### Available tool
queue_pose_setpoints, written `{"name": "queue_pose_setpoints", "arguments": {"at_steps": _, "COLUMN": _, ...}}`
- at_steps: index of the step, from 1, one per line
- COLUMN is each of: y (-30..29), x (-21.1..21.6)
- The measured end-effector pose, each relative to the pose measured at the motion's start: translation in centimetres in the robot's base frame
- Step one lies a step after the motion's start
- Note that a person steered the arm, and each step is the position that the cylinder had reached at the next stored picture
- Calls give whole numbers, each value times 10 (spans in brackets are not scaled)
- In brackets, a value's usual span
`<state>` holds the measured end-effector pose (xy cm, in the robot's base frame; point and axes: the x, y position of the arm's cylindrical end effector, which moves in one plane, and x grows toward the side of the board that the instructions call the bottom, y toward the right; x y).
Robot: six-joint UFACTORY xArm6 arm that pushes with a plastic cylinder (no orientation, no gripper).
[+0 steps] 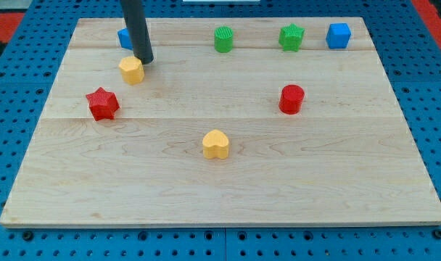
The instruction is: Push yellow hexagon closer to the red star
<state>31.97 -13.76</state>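
The yellow hexagon (131,69) sits on the wooden board at the upper left. The red star (102,104) lies below and to the left of it, a short gap apart. My tip (144,59) rests just above and to the right of the yellow hexagon, touching or nearly touching its upper right edge. The dark rod rises from there out of the view's top.
A blue block (124,38) is partly hidden behind the rod. A green cylinder (223,39), a green star (291,37) and a blue cube (338,35) line the top edge. A red cylinder (291,98) is at the right, a yellow heart (216,144) at the centre bottom.
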Motion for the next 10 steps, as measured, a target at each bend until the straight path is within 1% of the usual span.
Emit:
{"name": "queue_pose_setpoints", "arguments": {"at_steps": 1, "y": 0, "x": 21}}
{"name": "queue_pose_setpoints", "arguments": {"at_steps": 2, "y": -1, "x": 11}}
{"name": "queue_pose_setpoints", "arguments": {"at_steps": 4, "y": -71, "x": 10}}
{"name": "queue_pose_setpoints", "arguments": {"at_steps": 5, "y": -83, "x": 13}}
{"name": "queue_pose_setpoints", "arguments": {"at_steps": 7, "y": -75, "x": 44}}
{"name": "queue_pose_setpoints", "arguments": {"at_steps": 8, "y": -43, "x": 51}}
{"name": "queue_pose_setpoints", "arguments": {"at_steps": 9, "y": -14, "x": 49}}
{"name": "queue_pose_setpoints", "arguments": {"at_steps": 10, "y": -8, "x": 45}}
